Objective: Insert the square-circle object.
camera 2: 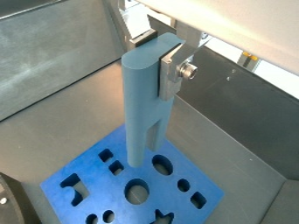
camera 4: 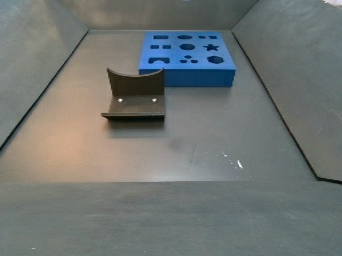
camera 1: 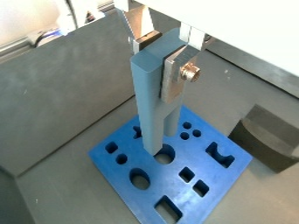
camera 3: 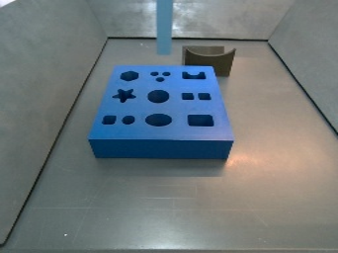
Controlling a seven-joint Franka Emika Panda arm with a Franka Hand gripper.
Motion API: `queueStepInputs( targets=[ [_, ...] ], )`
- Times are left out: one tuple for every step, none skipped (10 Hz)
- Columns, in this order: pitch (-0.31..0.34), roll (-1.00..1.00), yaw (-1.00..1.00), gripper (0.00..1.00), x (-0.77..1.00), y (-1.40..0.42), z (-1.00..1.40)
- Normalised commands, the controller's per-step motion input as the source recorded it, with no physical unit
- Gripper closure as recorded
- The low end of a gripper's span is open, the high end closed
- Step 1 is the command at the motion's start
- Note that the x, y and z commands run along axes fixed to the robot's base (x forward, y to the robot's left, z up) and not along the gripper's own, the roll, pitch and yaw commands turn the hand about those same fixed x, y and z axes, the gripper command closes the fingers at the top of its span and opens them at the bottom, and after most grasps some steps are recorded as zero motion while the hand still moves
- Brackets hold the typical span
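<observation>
- My gripper (camera 1: 163,54) hangs above the dark blue flat block with shaped holes (camera 1: 176,166); in both wrist views its flat silver finger plates are closed against the upper end of the long slim light-blue bar, the square-circle object (camera 1: 156,105).
- The silver fingers (camera 2: 176,66) press the bar from opposite sides, so the jaws stand only as far apart as the bar is thick.
- The square-circle object (camera 2: 145,105) is held upright. Its lower part splits into two parallel prongs that point down at the dark blue block (camera 2: 135,188).
- In both wrist views the prong tips lie over the block's top face near a round hole; they neither touch the block nor have entered a hole.
- In a side view only the bar's lower part shows, at the upper edge (camera 3: 164,25), in the air above the dark blue block (camera 3: 161,107).
- A dark olive-brown block with a curved notch (camera 4: 134,95) rests on the grey floor (camera 4: 187,150), apart from the blue block (camera 4: 187,55).
</observation>
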Motion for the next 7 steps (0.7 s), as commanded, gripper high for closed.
queueStepInputs(
  targets=[
    [-0.020, -0.29, -0.77, 1.00, -0.19, 0.00, -0.47],
    [0.000, -0.32, -0.72, 1.00, -0.19, 0.00, -0.44],
    [0.000, -0.33, -0.59, 1.00, -0.30, -0.06, -0.45],
    [0.000, -0.35, -0.41, 1.00, -0.43, -0.14, -0.42],
    [-0.019, -0.32, -0.39, 1.00, -0.54, -0.17, -0.47],
    [-0.020, -0.25, -0.48, 1.00, -0.50, -0.15, -0.35],
    [-0.053, -0.02, -0.99, 1.00, -0.10, 0.00, -0.13]
  ],
)
